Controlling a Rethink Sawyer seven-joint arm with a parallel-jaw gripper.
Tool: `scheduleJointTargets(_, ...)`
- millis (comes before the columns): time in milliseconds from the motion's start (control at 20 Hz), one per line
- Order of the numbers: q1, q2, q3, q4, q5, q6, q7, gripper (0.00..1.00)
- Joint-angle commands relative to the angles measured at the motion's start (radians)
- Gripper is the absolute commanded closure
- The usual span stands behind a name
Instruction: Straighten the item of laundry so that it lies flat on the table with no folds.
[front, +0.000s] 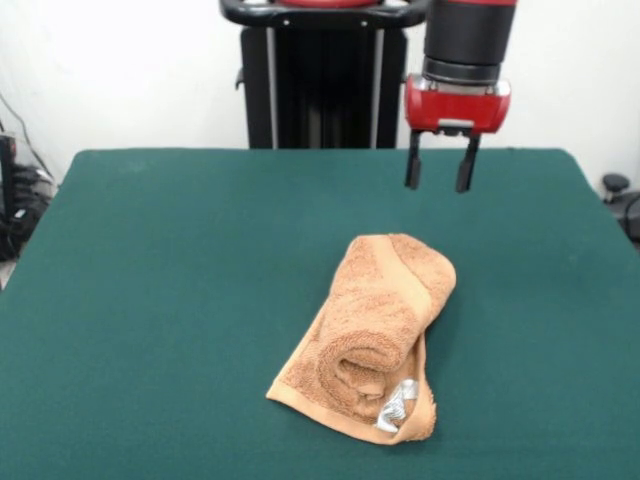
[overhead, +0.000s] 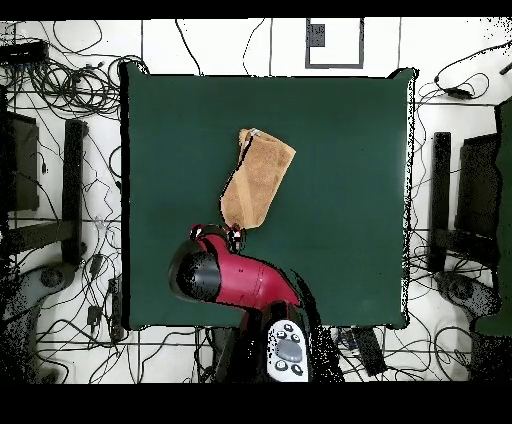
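Note:
The orange-tan towel lies rolled and folded on the green table, right of centre and near the front edge in the front view. Its silver-white label shows at the near end. My gripper hangs open and empty above the table, behind the towel's far end and apart from it. In the overhead view the towel lies near the table's middle, and the red arm covers the gripper just below the towel's lower end.
The robot's black pedestal stands at the table's far edge. Cables and black stands lie on the floor around the table in the overhead view.

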Motion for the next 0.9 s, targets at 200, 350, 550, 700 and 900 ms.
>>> scheduleJointTargets(200,-0.041,0.130,0.148,0.044,-0.032,-0.130,0.216,0.00)
scheduleJointTargets(350,-0.050,0.148,0.151,0.044,-0.036,-0.133,0.215,0.00)
scheduleJointTargets(550,-0.041,0.167,0.138,0.030,-0.029,-0.121,0.208,0.00)
scheduleJointTargets(700,-0.046,0.175,0.146,0.026,-0.026,-0.116,0.209,0.00)
scheduleJointTargets(900,-0.045,0.195,0.151,0.012,-0.018,-0.123,0.214,0.00)
